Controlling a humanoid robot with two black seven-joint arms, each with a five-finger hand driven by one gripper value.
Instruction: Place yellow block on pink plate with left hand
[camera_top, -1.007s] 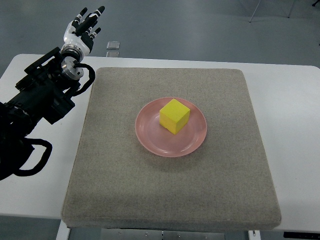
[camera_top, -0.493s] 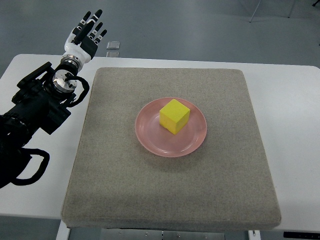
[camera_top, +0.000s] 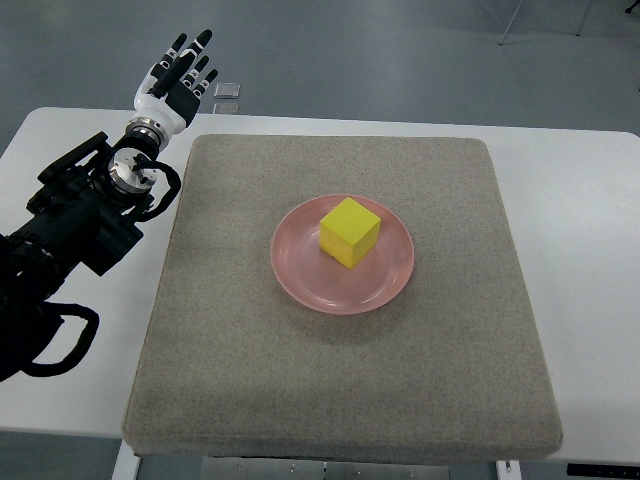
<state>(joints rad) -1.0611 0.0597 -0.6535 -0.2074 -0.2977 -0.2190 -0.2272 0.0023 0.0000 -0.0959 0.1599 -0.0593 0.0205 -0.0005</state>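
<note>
Since a second ago the left hand (camera_top: 180, 75) has drifted slightly right and opened flatter, fingers spread and holding nothing, while the block (camera_top: 349, 232) sits on the plate (camera_top: 300, 275) well off to its right and nearer, so retreating clear of both suits.

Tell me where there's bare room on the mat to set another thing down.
The grey mat is bare all around the pink plate: wide strips near, far, left and right. Only the middle is taken, by the plate with the yellow block. The left hand is beyond the far-left corner.
</note>
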